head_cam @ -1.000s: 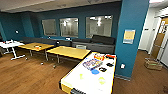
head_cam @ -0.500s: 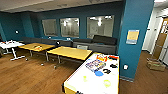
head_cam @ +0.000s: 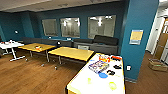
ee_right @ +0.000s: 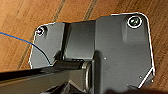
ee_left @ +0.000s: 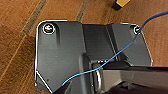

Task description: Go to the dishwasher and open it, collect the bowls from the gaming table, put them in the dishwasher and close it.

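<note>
The gaming table [head_cam: 100, 86], long with a pale glossy top and a yellow edge, fills the lower right of the head view. A bright blue bowl [head_cam: 103, 75] lies near its middle. Two yellow-green bowls rest closer to me, one [head_cam: 112, 85] towards the right side and one [head_cam: 89, 80] towards the left. The dishwasher is out of view. Both wrist views look down on brown wooden floor [ee_left: 17, 50] past the robot's own dark plate.
A colourful box [head_cam: 98, 66], orange items [head_cam: 104, 58] and small black things [head_cam: 110, 72] share the table's far end. Two square yellow-wood tables [head_cam: 71, 53] stand left of it, dark sofas [head_cam: 100, 42] behind. A teal pillar [head_cam: 138, 37] and a cardboard box [head_cam: 157, 64] are at right.
The whole head view has shifted: the camera has come nearer the long table, which now looks larger and sits lower right. Nothing on the table has moved.
</note>
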Tool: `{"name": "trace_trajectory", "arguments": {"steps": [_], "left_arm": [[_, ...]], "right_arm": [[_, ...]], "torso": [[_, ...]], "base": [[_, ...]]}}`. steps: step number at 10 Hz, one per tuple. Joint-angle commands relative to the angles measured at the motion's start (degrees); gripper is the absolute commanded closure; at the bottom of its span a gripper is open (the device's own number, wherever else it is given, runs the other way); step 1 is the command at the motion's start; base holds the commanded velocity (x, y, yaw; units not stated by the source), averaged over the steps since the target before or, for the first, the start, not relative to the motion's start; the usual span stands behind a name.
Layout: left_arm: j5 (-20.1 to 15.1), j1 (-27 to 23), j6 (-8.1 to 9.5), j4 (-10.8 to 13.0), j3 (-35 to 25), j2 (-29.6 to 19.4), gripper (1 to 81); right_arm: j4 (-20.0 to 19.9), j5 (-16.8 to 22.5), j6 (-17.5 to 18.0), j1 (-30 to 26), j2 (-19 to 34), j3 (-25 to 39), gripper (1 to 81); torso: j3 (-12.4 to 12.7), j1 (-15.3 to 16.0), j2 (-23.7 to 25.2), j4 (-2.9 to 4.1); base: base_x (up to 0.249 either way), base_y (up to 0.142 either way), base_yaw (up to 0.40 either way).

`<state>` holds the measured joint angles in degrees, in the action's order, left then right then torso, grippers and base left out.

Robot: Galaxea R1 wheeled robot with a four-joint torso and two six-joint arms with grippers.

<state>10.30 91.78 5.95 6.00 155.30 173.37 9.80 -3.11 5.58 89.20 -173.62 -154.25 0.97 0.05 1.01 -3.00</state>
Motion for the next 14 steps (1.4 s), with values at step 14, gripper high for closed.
{"name": "trace_trajectory", "arguments": {"steps": [14], "left_arm": [[-2.6, -2.6, -0.50, 0.4, -0.2, 0.6, 1.0]], "right_arm": [[0.4, 2.7, -0.3, -2.9, -0.3, 0.1, 1.0]], "torso": [[0.0, 0.0, 0.0, 0.00]], "base": [[0.104, 0.119, 0.000]]}}
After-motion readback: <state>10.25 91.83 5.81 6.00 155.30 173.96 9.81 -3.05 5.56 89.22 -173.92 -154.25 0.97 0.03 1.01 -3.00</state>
